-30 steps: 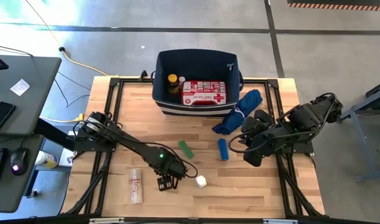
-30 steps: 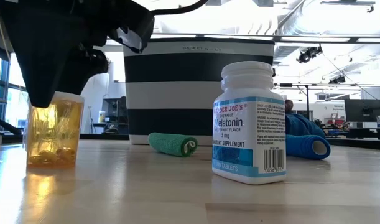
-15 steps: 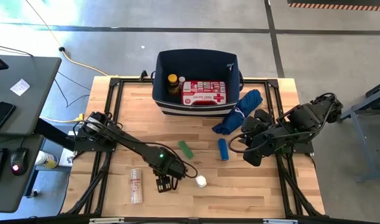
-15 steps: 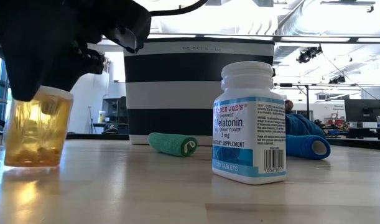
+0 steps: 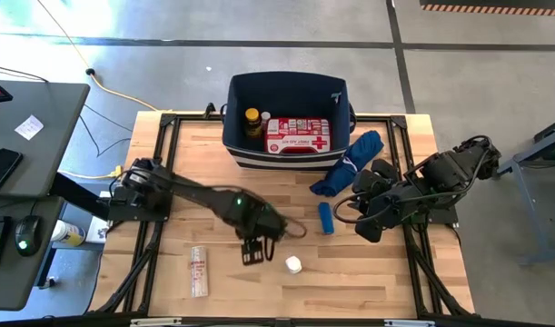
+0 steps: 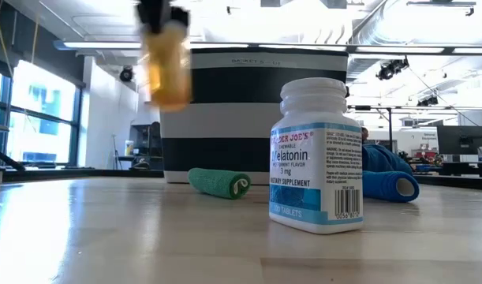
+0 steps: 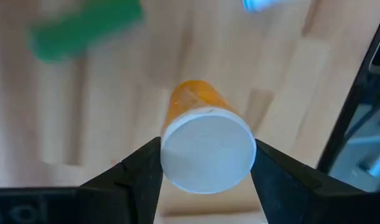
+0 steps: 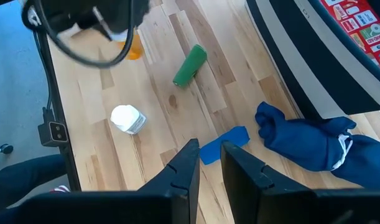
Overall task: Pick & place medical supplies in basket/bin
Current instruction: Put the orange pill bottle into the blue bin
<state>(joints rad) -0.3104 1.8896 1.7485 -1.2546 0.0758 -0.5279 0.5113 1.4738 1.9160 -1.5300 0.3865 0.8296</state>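
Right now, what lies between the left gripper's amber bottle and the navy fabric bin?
A green rolled cloth lies between the amber bottle in the left gripper and the navy fabric bin.

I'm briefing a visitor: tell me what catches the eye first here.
The left gripper holds an amber pill bottle in the air above the table's front middle. Behind it the navy bin at the far edge contains a red-and-white first aid pouch. A white melatonin bottle stands upright near the front edge.
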